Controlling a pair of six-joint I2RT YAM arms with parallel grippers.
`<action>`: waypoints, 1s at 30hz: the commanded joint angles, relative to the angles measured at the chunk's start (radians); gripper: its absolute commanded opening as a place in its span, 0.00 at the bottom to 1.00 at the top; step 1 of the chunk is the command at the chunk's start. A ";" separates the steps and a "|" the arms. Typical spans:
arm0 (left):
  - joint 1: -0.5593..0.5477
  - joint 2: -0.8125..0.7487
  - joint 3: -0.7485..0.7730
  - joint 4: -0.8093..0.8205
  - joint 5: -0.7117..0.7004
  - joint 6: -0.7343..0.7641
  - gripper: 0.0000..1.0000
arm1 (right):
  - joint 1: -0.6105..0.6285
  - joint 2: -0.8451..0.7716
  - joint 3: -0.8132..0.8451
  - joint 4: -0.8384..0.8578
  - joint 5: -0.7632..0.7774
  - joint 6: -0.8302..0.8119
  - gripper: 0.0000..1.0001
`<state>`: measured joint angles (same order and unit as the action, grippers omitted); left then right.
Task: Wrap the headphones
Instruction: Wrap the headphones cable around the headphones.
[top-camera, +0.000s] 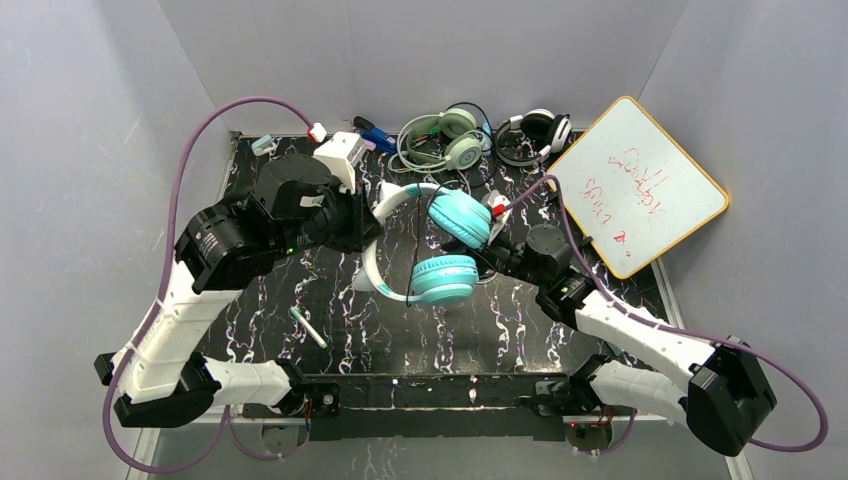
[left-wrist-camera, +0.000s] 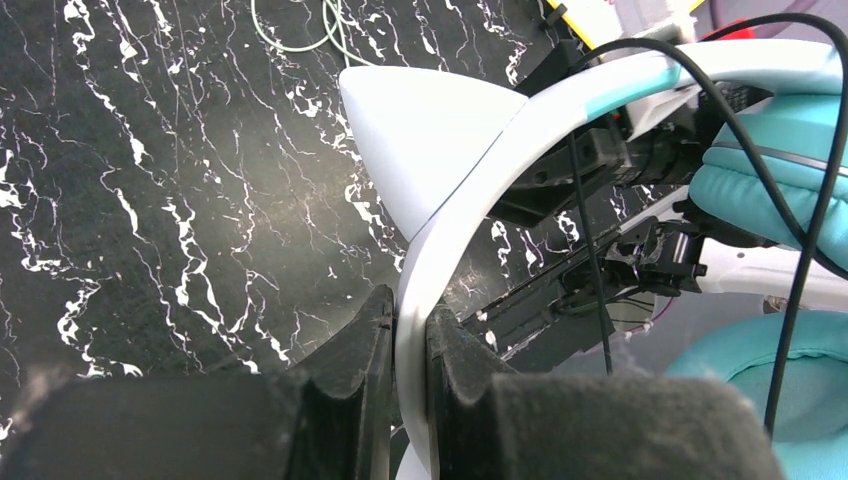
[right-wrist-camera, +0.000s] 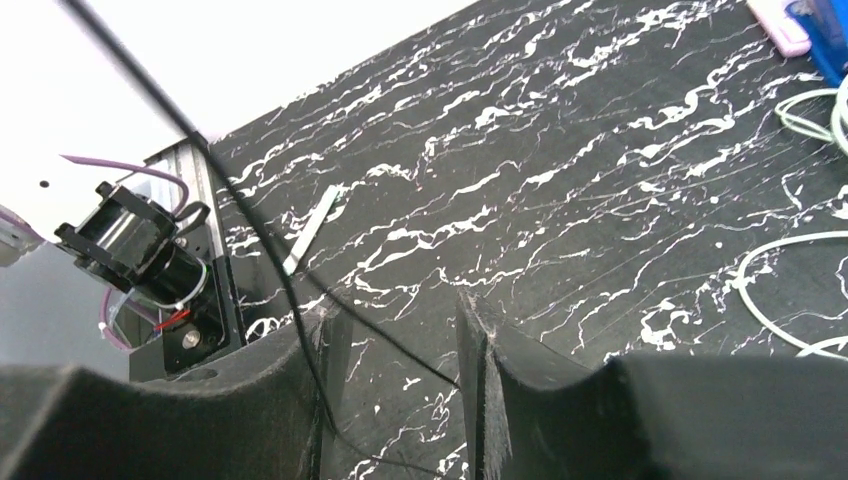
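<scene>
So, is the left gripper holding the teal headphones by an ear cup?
No, the left gripper pinches the white headband near the cat ear.

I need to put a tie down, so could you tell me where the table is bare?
Bare table lies at the near middle, between the white stick, the teal headset and the right arm. The back edge is crowded: mint-green headset, black-and-white headset, whiteboard.
</scene>
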<state>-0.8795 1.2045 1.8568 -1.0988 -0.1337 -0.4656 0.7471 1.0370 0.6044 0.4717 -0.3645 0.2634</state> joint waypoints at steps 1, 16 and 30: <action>0.001 -0.022 0.043 0.078 0.010 -0.054 0.00 | -0.003 0.031 -0.010 0.110 -0.028 0.010 0.50; 0.001 -0.015 0.109 0.090 -0.158 -0.148 0.00 | -0.003 0.051 -0.090 0.204 -0.209 0.125 0.36; 0.001 -0.063 0.038 0.123 -0.290 -0.226 0.00 | 0.034 0.029 -0.134 0.223 -0.248 0.250 0.30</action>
<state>-0.8791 1.1828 1.9022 -1.0664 -0.3855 -0.6373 0.7712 1.1198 0.4831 0.6685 -0.6239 0.4976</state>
